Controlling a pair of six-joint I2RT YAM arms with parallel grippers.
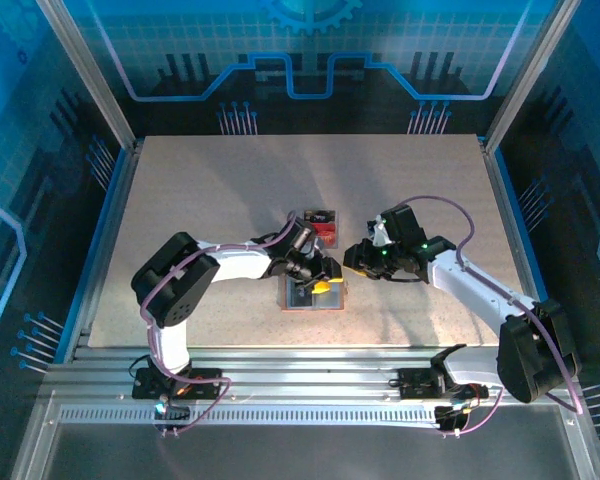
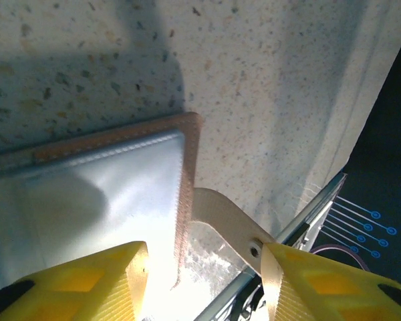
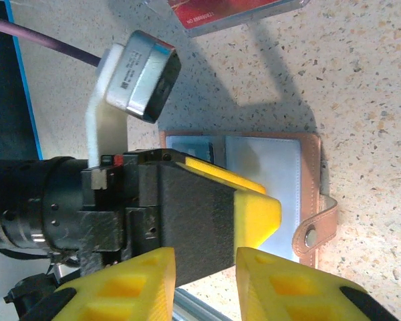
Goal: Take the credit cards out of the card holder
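Observation:
The card holder (image 1: 302, 301) lies open on the table, pale grey-blue inside with a brown rim (image 2: 190, 160) and a snap tab (image 3: 314, 231). My left gripper (image 1: 325, 283) is low over it and open. In the left wrist view one yellow finger (image 2: 87, 281) rests over the lining (image 2: 113, 180). The other sits by the tab (image 2: 220, 221), with nothing clamped at the gripper (image 2: 204, 257). My right gripper (image 1: 352, 258) hovers just right of the holder (image 3: 267, 174), mostly shut and empty (image 3: 205, 261). Red credit cards (image 1: 326, 230) lie in a clear container behind it. I can see a dark card inside the holder.
The clear plastic container (image 1: 318, 222) with the red card (image 3: 234, 12) stands just beyond the holder. The left arm's wrist camera (image 3: 142, 75) is close to my right gripper. The table's near edge and metal rail (image 2: 301, 221) lie right below the holder.

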